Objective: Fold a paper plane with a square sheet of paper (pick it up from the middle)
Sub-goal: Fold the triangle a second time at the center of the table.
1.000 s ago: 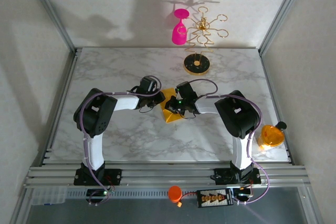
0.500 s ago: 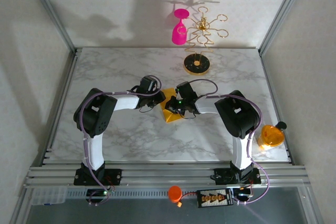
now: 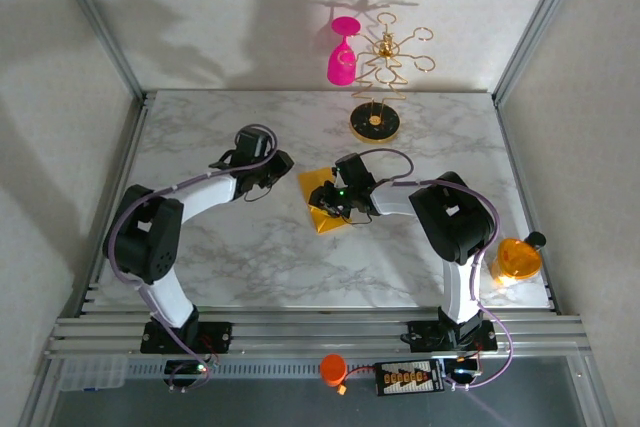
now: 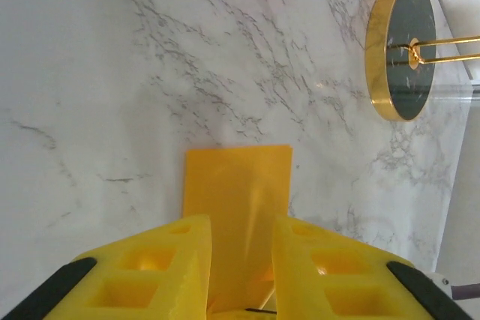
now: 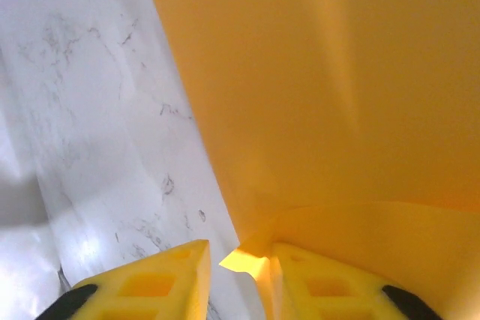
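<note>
Sheet of paper (image 3: pixel 318 189) lies on the marble table (image 3: pixel 230 247) about mid-table, turned only slightly, near side of the gold stand (image 3: pixel 375 123). Right gripper (image 3: pixel 332 205) is down on the paper's right part in the top view. In the right wrist view the right gripper (image 5: pixel 240 249) has its yellow fingers (image 5: pixel 150 282) a narrow gap apart. The orange-yellow sheet (image 5: pixel 337 73) fills most of that frame, and one edge is curled up into a raised flap over the right-hand finger, with a paper corner poking into the gap. Not clamped as far as visible; contact with the pads cannot be told. Left gripper (image 3: pixel 270 171) sits just left of the paper, clear of its left corner in the top view. In the left wrist view the left gripper (image 4: pixel 241 222) also has its fingers (image 4: pixel 157 260) a small gap apart with nothing held. The flat paper (image 4: pixel 238 177) is seen ahead and through the gap, and the stand's round gold-rimmed base (image 4: pixel 397 50) is at upper right. Pink wine glass (image 3: pixel 341 57) hangs on the stand at the far edge. Orange see-through jar (image 3: pixel 515 260) is at the right table edge, well apart from the paper.
</note>
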Available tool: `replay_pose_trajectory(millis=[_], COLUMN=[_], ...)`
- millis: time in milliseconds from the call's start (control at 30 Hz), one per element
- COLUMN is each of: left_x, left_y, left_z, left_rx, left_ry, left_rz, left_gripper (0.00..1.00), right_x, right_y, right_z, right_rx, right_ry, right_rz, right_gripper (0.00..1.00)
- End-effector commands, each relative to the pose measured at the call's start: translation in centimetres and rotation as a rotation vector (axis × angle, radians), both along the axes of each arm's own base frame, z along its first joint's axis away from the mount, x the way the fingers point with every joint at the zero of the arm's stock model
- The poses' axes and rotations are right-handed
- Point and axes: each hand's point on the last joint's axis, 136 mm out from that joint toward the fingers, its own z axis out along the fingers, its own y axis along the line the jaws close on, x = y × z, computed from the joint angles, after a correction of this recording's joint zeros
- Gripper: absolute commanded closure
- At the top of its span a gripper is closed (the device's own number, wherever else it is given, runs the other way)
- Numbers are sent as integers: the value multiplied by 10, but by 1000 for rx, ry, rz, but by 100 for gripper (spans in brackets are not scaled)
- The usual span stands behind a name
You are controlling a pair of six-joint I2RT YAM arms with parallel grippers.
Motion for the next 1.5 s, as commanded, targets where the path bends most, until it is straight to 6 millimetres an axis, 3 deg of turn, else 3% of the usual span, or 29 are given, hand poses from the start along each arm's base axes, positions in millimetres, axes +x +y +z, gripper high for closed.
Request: replay_pose_trajectory(millis=[0,200,533,1100,1467], left_x=[-14,-25,-44,-54,-55], left_y=[12,11,-12,-25,-47], left_z=[-11,-16,-31,-43,-47], left_rx=[21,-11,-66,-78,-78], left_ry=[46,63,101,122,125], left_rz=[41,42,-32,-79,-143], left_gripper=[72,71,74,79,81], right_x=[-5,-5,-6,-8,-11], right_y=[-7,-8,-12,-17,-24], right_z=[-19,-19,-23,-33,-44], right_rx=[-51,-43,-46,-46,-109], right_ry=[38,27,15,22,52], right_rz=[-4,1,11,31,26], right_gripper=[68,65,70,84,96])
